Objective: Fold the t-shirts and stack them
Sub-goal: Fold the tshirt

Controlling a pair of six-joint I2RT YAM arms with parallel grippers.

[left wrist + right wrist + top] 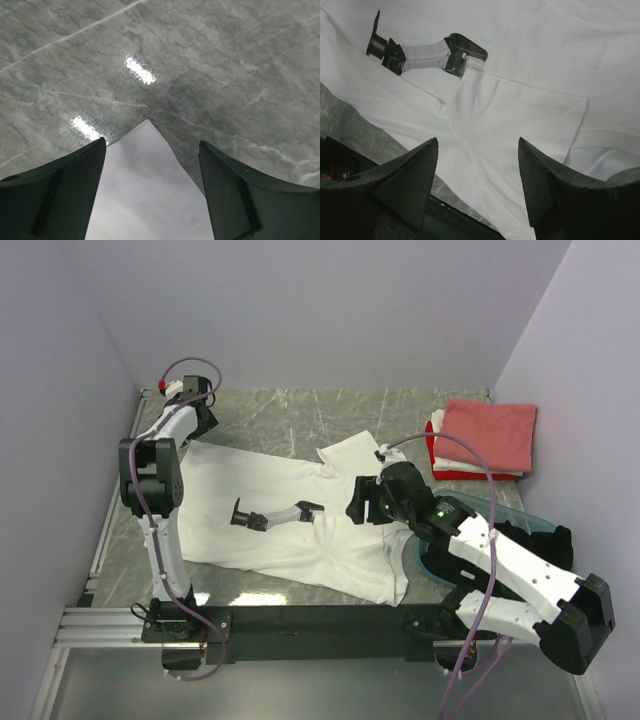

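Grey marble worktop (300,410), boxed by pale walls (70,360) on L, back & R sides. Big white tee (250,485) lies spread across the middle, dark graphic (275,515) facing up. Its L edge runs near the L wall w/ only a thin strip of bare marble between. Its near edge sits close to the black rail (300,620) at the front. One sleeve pokes toward the back, and a wide band of bare marble lies between it & the back wall.

Far R corner: folded stack, pink tee (490,430) on top, red tee (440,468) under it, a white layer showing at the edges. It is well apart from the big white tee. Teal tub (520,520) sits at near R under the R arm, just beside the tee's collar end.

L fingers (75,175) are at the far L corner, spread wide, w/ the tee's pointed corner lying between them, bare marble beyond. Contact w/ cloth: can't tell.

R fingers (410,175) hang over the tee's R half, spread apart, nothing gripped. Below them a sleeve flap w/ a straight edge lies folded onto the body, its corner touching the graphic.
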